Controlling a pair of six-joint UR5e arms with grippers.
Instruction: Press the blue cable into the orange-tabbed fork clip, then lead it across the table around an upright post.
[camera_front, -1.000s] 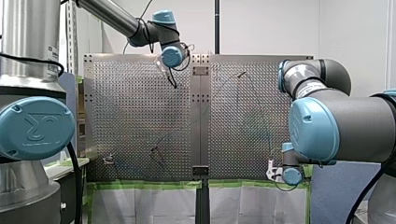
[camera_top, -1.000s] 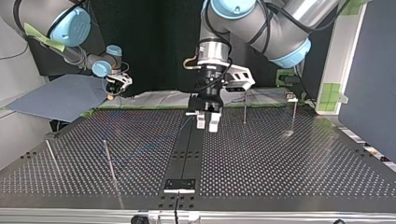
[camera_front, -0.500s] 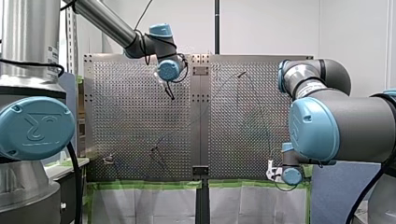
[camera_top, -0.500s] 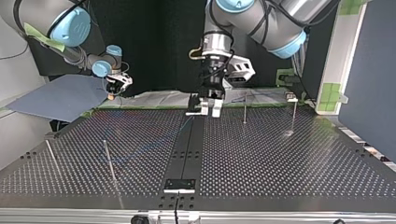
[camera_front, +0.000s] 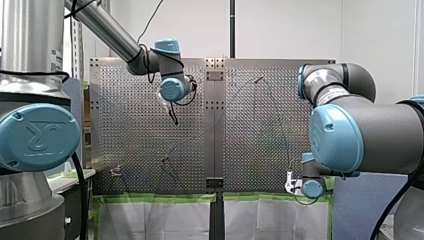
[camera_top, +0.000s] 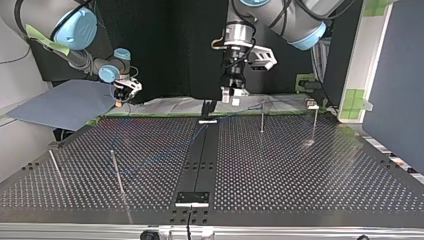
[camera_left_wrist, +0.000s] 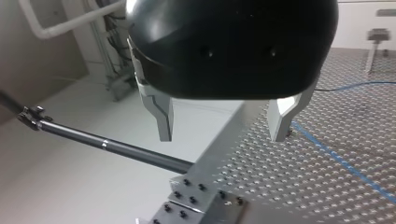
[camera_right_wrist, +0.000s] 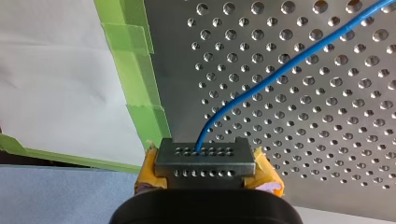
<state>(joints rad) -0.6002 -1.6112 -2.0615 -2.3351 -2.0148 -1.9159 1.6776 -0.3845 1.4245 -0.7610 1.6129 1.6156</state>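
Left tool (camera_left_wrist: 221, 139): open. You see its two metal fingers (camera_left_wrist: 163, 116) spread wide with nothing between them. In the front view it hangs raised over the table (camera_top: 300, 190), just left of the centre strip (camera_top: 200, 160).
Right tool (camera_right_wrist: 205, 161): closed. Between its yellow pads (camera_right_wrist: 268, 175) you see a dark block with two rows of holes, and the blue cable (camera_right_wrist: 280, 73) runs straight into that block. The tool sits at the table's corner, beside the green tape (camera_right_wrist: 140, 93) along the edge.
Blue cable, near end: from the right tool it rises in a shallow curve over the perforated surface.
Blue cable, middle: in the top view you can follow it only faintly, slanting from the centre strip toward the inner near post (camera_top: 116, 172).
Blue cable, by the left tool: in the left wrist view it lies flat on the table and passes close beside one fingertip, outside the gap between the fingers.
Upright posts: besides the inner near post, an outer near post (camera_top: 54, 169) stands at the top view's left; an inner far post (camera_top: 262, 119) and an outer far post (camera_top: 315, 122) stand at its right.
Dark rod (camera_left_wrist: 107, 145): seen beyond the table's edge in the left wrist view, off the work surface.
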